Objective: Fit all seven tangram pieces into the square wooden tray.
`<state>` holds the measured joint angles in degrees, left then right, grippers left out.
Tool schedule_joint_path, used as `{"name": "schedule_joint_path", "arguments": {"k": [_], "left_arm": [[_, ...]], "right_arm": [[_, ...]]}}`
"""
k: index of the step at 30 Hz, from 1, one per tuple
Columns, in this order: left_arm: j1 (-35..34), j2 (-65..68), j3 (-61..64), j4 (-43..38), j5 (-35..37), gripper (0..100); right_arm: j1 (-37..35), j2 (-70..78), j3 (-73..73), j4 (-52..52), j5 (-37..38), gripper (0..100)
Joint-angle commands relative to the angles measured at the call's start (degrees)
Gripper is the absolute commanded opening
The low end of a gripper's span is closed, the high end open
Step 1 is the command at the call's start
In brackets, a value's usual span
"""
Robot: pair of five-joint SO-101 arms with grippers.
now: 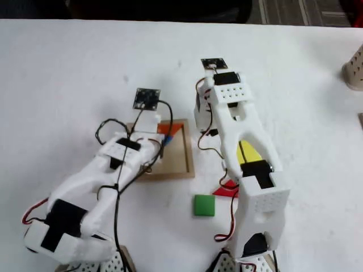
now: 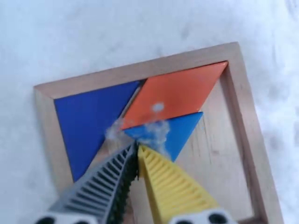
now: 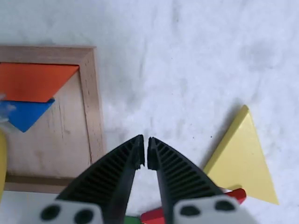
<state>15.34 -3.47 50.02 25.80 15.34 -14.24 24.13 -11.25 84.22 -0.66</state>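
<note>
The square wooden tray [image 2: 140, 69] holds a large blue triangle [image 2: 86, 123], an orange parallelogram [image 2: 175, 91] and a small blue triangle [image 2: 175, 133]. My left gripper [image 2: 137, 148] is shut and empty, its tips just over the tray floor at the small blue triangle's corner. My right gripper [image 3: 145, 153] is shut on nothing above the bare table, between the tray's rim [image 3: 91, 102] and a yellow triangle [image 3: 243, 158]. A red piece [image 3: 156, 215] lies close under it. In the high view, a green square [image 1: 204, 205] sits below the tray [image 1: 190, 161], beside the red piece [image 1: 226, 190].
A perforated beige cone [image 1: 354, 69] stands at the far right edge of the white table [image 1: 68, 73]. Cables [image 1: 116, 127] loop over both arms. The arms' bases [image 1: 122, 262] sit at the near edge.
</note>
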Motion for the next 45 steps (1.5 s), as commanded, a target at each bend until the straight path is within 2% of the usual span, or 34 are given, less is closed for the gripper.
{"name": "schedule_joint_path", "arguments": {"k": [1, 9, 16, 19, 24, 27, 31, 35, 42, 45], "left_arm": [[0.0, -0.9, -1.1, -1.1, -0.6, 2], [-5.5, -8.4, -0.1, 4.0, -0.9, 2], [-9.5, -12.8, 1.8, 3.8, -0.9, 2], [-11.8, -13.1, 1.6, 3.7, -0.9, 2], [-12.5, -12.8, 0.6, 3.7, -0.9, 2], [-12.5, -12.8, 0.6, 3.7, -0.9, 2], [-12.5, -12.8, 0.6, 3.7, -0.9, 2], [-13.1, -12.8, 0.7, 3.7, -0.9, 2], [-13.5, -12.7, 0.4, 3.7, -0.9, 2], [-14.8, -13.1, 0.3, 3.7, -0.9, 2]], "right_arm": [[0.9, -3.7, -0.4, -0.3, -0.7, 1.7], [-1.5, -7.8, 2.3, 4.4, -0.7, 1.7], [-4.3, -23.9, 22.2, -1.9, 0.1, 1.7], [-4.4, -32.3, 33.8, -5.6, 7.9, 1.7], [-8.5, -46.6, 50.0, -4.4, 32.7, 1.8], [-10.5, -54.4, 59.3, -4.4, 41.9, 2.5], [-16.7, -62.6, 67.1, -1.7, 48.8, 16.6], [-21.3, -69.0, 72.5, -2.5, 50.3, 28.3], [-26.7, -72.0, 80.3, -11.6, 49.8, 29.3], [-28.2, -72.0, 81.9, -16.7, 44.2, 29.4]]}}
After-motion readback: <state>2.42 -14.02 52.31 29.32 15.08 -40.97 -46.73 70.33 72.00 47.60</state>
